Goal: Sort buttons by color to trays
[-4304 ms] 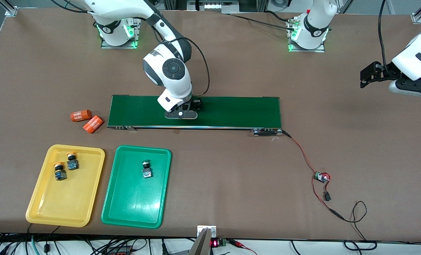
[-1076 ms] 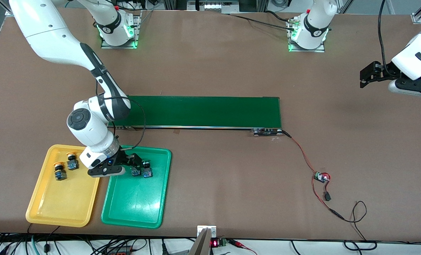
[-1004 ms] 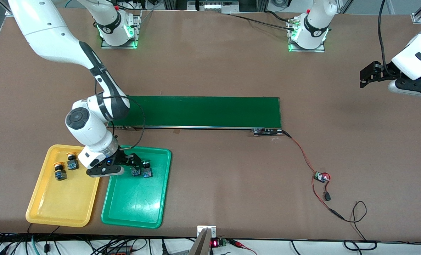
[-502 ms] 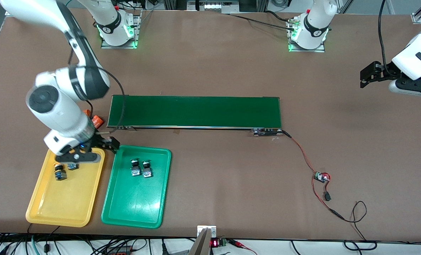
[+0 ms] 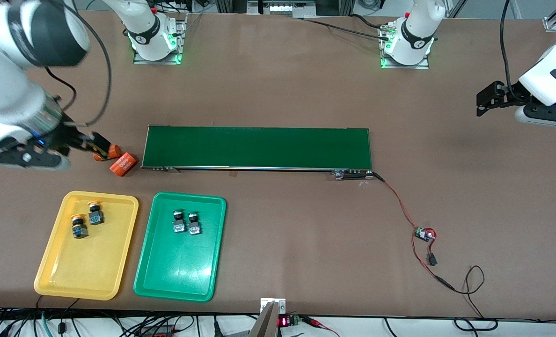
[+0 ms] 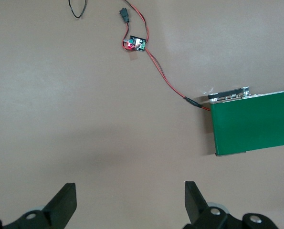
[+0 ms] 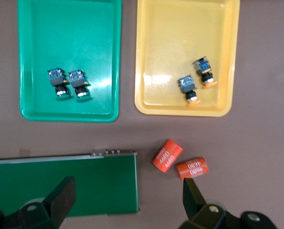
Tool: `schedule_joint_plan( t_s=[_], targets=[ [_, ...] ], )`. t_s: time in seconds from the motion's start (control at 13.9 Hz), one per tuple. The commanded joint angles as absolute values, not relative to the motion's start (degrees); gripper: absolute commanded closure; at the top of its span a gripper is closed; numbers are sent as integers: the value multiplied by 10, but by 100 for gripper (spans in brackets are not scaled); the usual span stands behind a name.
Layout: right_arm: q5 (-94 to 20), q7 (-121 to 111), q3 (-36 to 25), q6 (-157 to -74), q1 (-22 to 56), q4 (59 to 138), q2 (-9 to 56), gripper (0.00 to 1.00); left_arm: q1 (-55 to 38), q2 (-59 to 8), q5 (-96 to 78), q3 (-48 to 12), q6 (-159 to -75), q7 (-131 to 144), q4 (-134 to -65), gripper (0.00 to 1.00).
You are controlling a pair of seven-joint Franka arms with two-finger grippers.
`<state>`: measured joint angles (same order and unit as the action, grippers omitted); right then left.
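The brown table (image 5: 278, 70) runs the full width of the front view, with cables hanging along its near edge and metal framing past its top edge. At the right arm's end, the right gripper (image 5: 79, 142) hangs in the air over the two orange cylinders (image 5: 121, 164), its fingers spread apart and holding nothing. Nearer the camera sits the yellow tray (image 5: 58, 271), and the two yellow buttons (image 5: 85, 219) lie side by side in the part of it closest to the cylinders. Just beside it, toward the left arm's end, is the green tray (image 5: 179, 276), with the two green buttons (image 5: 186, 222) lying close together in its part nearest the green belt (image 5: 259, 146). The belt stretches across the middle of the table. From its end a red wire (image 5: 399, 206) trails to a small circuit board (image 5: 424, 233) and a looping black cable (image 5: 470, 281). The left arm waits at its end of the table, the left gripper (image 5: 486, 98) open and empty above the bare surface.
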<state>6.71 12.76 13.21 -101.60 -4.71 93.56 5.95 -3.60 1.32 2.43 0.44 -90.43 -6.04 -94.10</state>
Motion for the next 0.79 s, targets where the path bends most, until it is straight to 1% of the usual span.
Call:
schedule_joint_plan(
  t_s=[0.0, 0.14, 0.29, 0.5, 0.72],
  targets=[
    [46, 78, 107, -952, -60, 939, 17, 0, -33, 11, 34, 3, -892, -61, -929, 0],
    [46, 27, 93, -931, -59, 941, -3, 0, -33, 11, 34, 3, -892, -61, -929, 0],
    [43, 9, 75, -891, -59, 941, -18, 0, -33, 11, 34, 3, -892, -61, -930, 0],
    [44, 22, 75, -819, -59, 918, -14, 0, -33, 11, 34, 3, -892, -61, -929, 0],
    [38, 23, 72, -816, -60, 918, -11, 0, -33, 11, 34, 3, -892, -61, -930, 0]
  ],
)
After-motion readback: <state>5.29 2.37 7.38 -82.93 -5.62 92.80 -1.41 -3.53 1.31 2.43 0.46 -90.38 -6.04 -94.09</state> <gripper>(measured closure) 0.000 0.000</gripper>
